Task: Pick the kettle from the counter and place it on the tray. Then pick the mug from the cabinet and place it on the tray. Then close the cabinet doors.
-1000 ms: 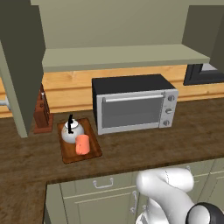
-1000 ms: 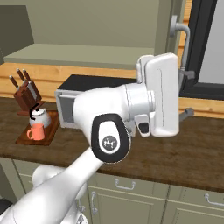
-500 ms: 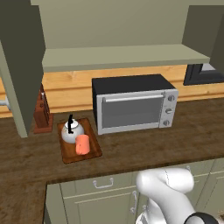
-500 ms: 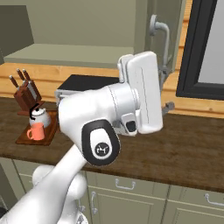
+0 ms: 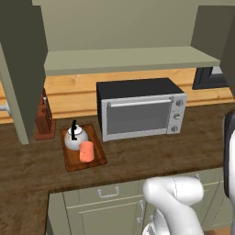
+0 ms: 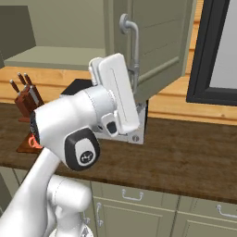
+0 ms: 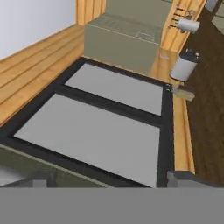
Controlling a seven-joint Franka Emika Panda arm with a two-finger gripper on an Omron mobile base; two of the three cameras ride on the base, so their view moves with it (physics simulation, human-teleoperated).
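A: Left base view first. What there?

B: Dark wood-grain counter (image 5: 151, 160), long. On it, left of centre, the tray (image 5: 99, 158), reddish-brown with a raised rim. On the tray the kettle (image 5: 75, 137), silver, black handle upright. Just in front of it, toward the camera, the orange mug (image 5: 86, 152), seemingly touching the kettle. Right of the tray a grey toaster oven (image 5: 140, 113), door closed. Left of the tray, against the wall, a knife block (image 5: 44, 120).

A: And above?

B: The olive-green cabinet (image 5: 119, 32) with its pale shelf. Left cabinet door (image 5: 22, 69) standing open, edge toward the camera.

A: Right base view?

B: Large white arm in the foreground, hand raised close to the right cabinet door (image 6: 155, 44), also open. Silver handle (image 6: 130, 41) of that door just above the hand. Jaws themselves hidden behind the hand here. Knife block again at far left, and a corner of the tray low at the left edge, behind the arm. Dark-framed window (image 6: 217, 51) at right.

A: Hand view?

B: Rolled sideways. Big black-framed window with two grey panes across the middle. Gripper (image 7: 109, 180): two dark fingertips (image 7: 181, 177) at the bottom corners, very far apart, spread wide, nothing between them.
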